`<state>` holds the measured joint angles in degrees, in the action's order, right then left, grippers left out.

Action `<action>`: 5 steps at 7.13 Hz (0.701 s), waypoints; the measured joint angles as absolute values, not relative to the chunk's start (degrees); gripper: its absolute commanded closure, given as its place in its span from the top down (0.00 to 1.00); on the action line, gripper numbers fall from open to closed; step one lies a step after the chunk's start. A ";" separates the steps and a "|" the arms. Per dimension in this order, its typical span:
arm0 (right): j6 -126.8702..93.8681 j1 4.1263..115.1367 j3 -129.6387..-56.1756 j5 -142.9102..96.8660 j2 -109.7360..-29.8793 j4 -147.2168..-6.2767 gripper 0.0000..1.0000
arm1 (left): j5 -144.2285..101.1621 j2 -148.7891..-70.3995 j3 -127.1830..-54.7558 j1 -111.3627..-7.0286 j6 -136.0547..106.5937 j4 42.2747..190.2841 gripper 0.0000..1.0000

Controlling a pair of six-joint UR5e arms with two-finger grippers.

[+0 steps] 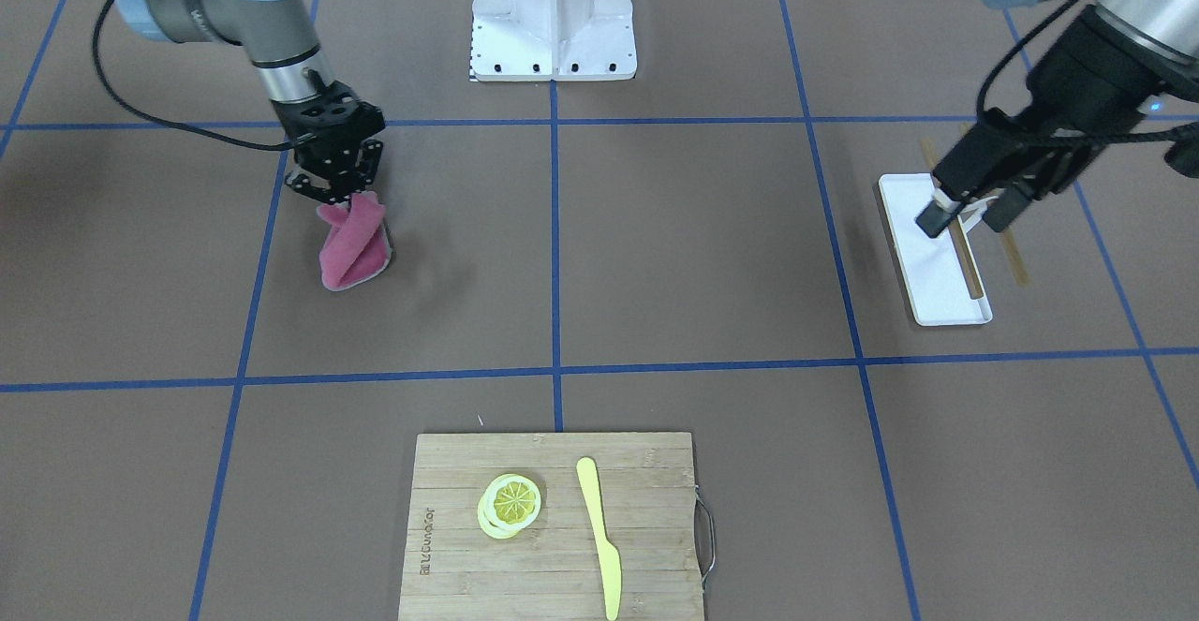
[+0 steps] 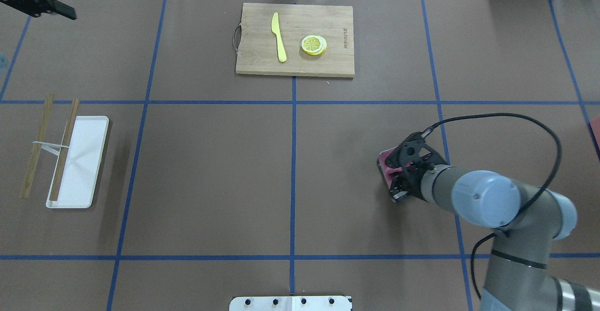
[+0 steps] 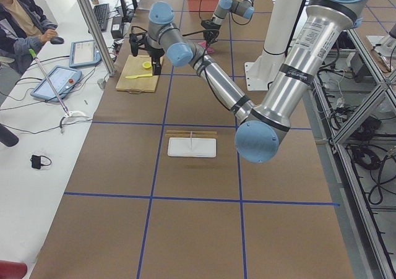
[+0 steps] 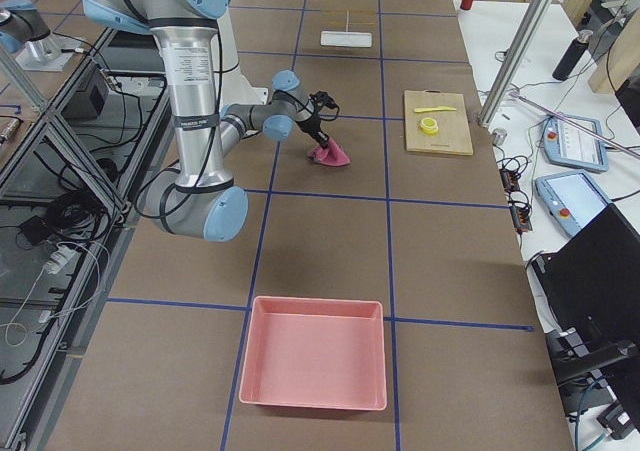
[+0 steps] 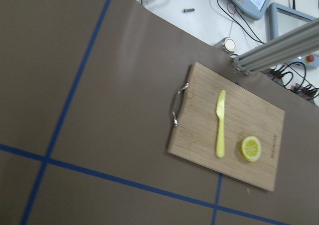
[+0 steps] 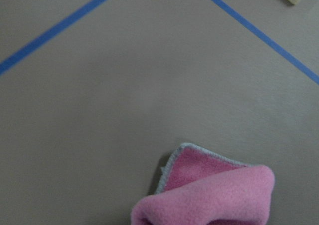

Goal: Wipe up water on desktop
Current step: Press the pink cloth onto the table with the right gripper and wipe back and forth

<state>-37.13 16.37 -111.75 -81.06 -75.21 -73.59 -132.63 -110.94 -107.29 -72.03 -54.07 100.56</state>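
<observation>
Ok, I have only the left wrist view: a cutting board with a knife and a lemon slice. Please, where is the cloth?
Observer: The right gripper pinches the pink cloth; its lower part rests on the desktop.
Operator: And is my left gripper holding something?
Observer: No, the left gripper is open and empty, raised above the desktop.
Operator: Is anything else on the table?
Observer: A white tray lies on the robot's left side, with chopsticks partly on it.
</observation>
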 measured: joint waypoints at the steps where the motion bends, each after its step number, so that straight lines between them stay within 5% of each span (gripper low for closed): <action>1: -40.39 13.50 -111.54 -79.70 -70.38 -78.89 0.00 | -132.68 -108.08 -105.94 -74.94 -43.53 100.53 0.97; 5: -43.31 11.06 -111.80 -77.60 -68.98 -83.44 0.00 | -132.34 -102.86 -102.75 -81.78 -20.47 98.42 0.97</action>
